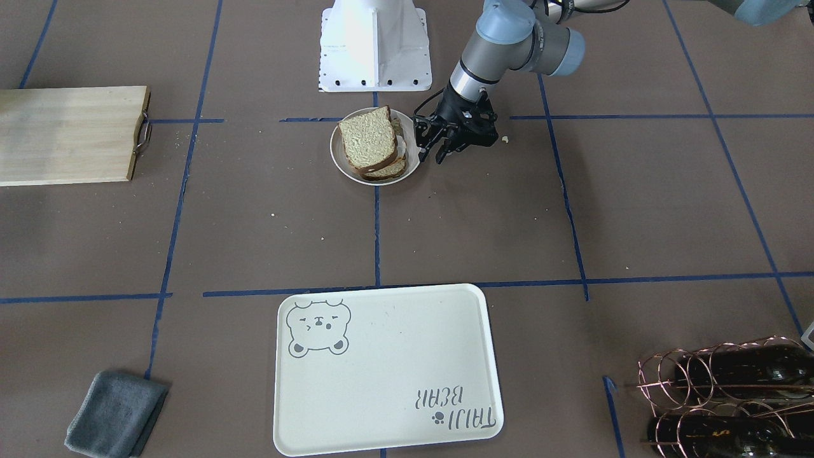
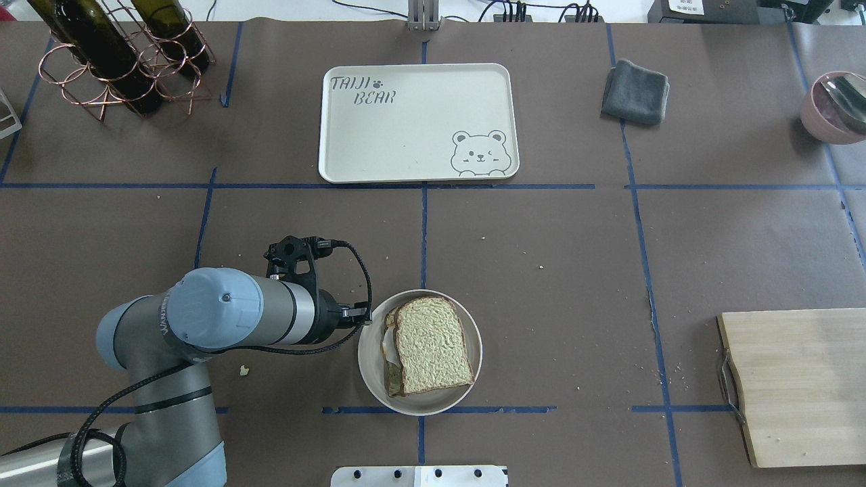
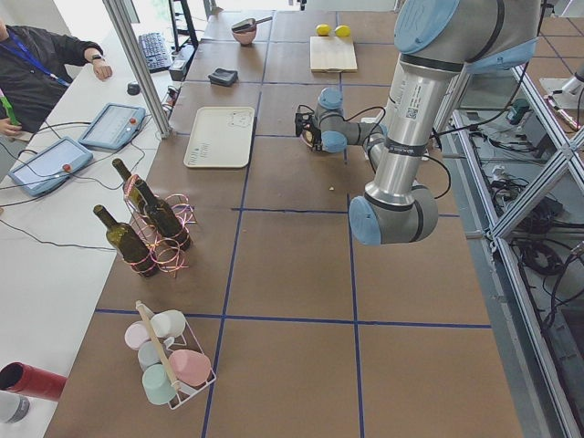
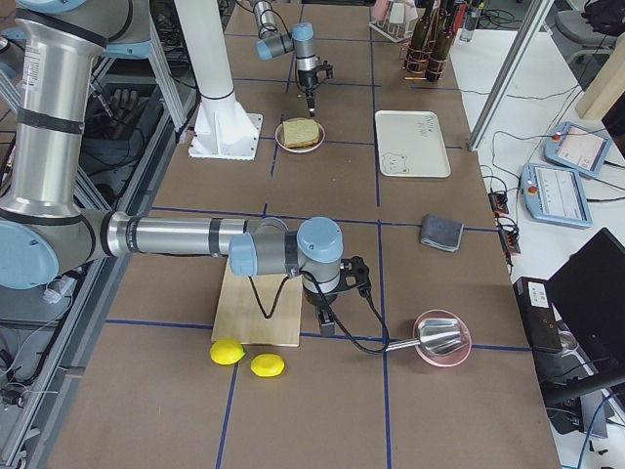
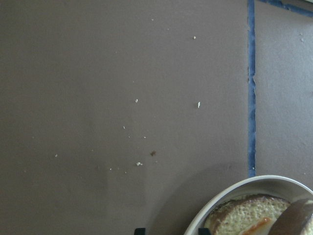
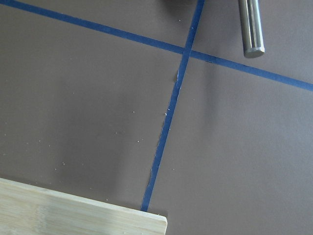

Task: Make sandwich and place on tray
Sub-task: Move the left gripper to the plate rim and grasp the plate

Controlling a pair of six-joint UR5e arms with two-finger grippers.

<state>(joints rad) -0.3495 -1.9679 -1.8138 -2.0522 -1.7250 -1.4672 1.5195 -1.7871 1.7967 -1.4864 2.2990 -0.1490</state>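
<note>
The table has a brown cover divided by blue tape lines, with small crumbs on it. The sandwich lies stacked in a round white bowl near the middle of the robot's edge. The tray lies well apart from it, at the middle of the operators' edge, and between them only brown cover and tape show. The left gripper hangs just beside the bowl, on the side of the table's left end, with its fingers partly closed. Toward the right end lie a wooden cutting board, a grey cloth and a pink bowl. The right gripper hangs near the board's corner, and I cannot tell how its fingers stand. A wire rack with wine bottles stands at the left corner of the operators' edge.
</note>
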